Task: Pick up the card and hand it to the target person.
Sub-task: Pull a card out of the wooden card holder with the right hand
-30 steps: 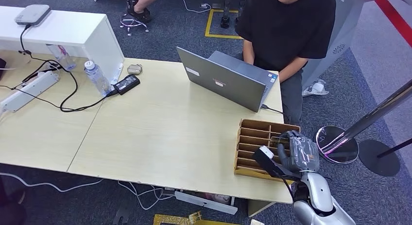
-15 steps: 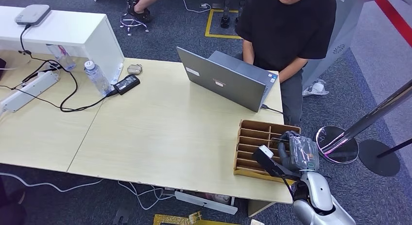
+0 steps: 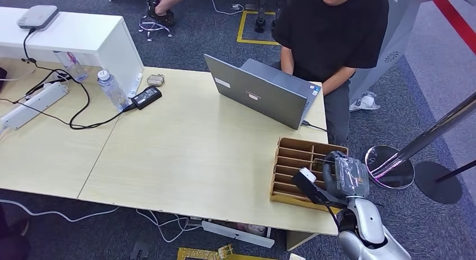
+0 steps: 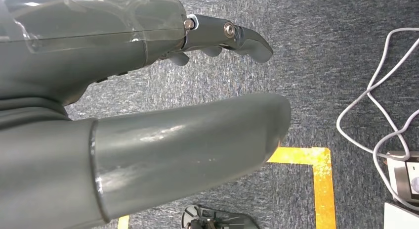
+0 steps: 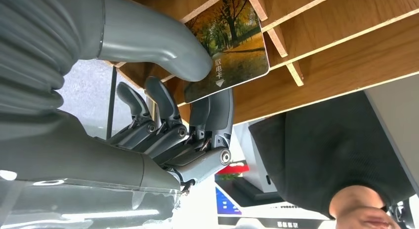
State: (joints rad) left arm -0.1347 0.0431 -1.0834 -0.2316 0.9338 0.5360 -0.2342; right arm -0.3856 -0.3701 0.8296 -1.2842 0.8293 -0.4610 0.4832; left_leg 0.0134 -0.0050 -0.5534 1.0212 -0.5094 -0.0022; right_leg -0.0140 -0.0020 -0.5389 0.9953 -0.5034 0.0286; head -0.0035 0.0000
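The card [image 5: 232, 46], printed with autumn trees, stands in a slot of the wooden organizer [image 5: 346, 51]. My right hand [image 5: 163, 115] pinches it, thumb on its printed face and fingers behind it. From the head view, that right hand [image 3: 342, 176] is curled over the right side of the organizer [image 3: 292, 159] at the table's near right corner. The person [image 3: 331, 30] in black sits behind the laptop across the table. My left hand [image 4: 148, 90] hangs over the carpet, fingers apart and holding nothing.
A grey laptop [image 3: 258, 91] stands open between the organizer and the person. A water bottle [image 3: 112, 89], a power brick [image 3: 147, 96] and cables lie at the table's far left. A chrome post base [image 3: 390, 167] stands on the floor to the right.
My right hand's fingers have curled in closer over the organizer's right side. Nothing else has moved.
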